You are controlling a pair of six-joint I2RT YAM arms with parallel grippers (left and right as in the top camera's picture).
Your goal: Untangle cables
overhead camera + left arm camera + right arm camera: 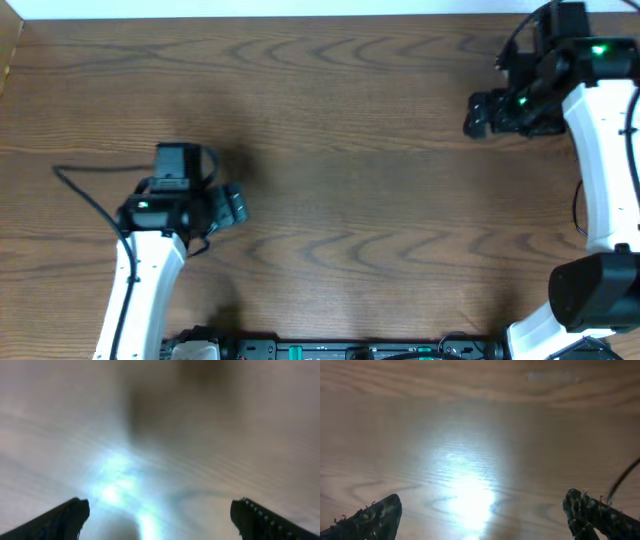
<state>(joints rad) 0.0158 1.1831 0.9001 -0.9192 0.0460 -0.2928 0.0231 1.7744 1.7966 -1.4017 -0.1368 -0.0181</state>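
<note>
Black left gripper (159, 510) and right gripper (481, 505) hang spread wide, empty, over the brown wood-grain table (350, 150); a thin black cord (88, 198) trails at mid-left, the white cord unseen. Closing blind could drag the cord and tighten any knot.

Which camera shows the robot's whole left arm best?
The overhead view: only the left forearm and gripper show there, white with black joints. The left wrist view catches only its two dark fingertips, spread wide over the blurry table. The right wrist view shows none of it.
</note>
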